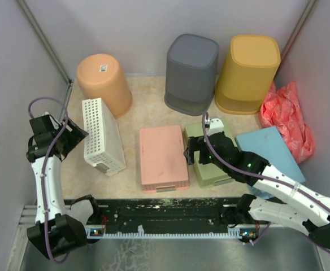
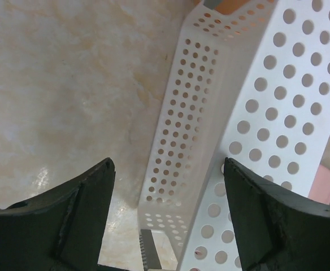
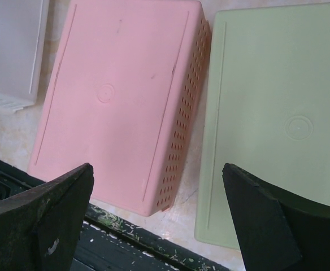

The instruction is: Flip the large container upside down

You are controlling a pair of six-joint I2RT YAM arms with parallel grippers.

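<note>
My left wrist view cut the white perforated container (image 2: 266,101) off at the right and bottom edges, but showed that its mouth faced left. A small grey ridged patch at its low end was too blurred to identify. From above, my left gripper (image 1: 72,137) sat mostly under its own wrist housing, so contact with the wall could not be judged there.

The container (image 1: 103,135) stood on one long side on the table (image 1: 148,93), left of the pink container (image 1: 162,155) and near the orange bucket (image 1: 104,82). Its walls were white and covered in rows of round holes.

My left gripper (image 2: 166,169) was spread wide about the container's corner edge, clamping nothing. My right gripper (image 3: 156,169) was also spread wide and held nothing, hanging over the gap between the pink container (image 3: 120,101) and the green container (image 3: 272,124).
</note>
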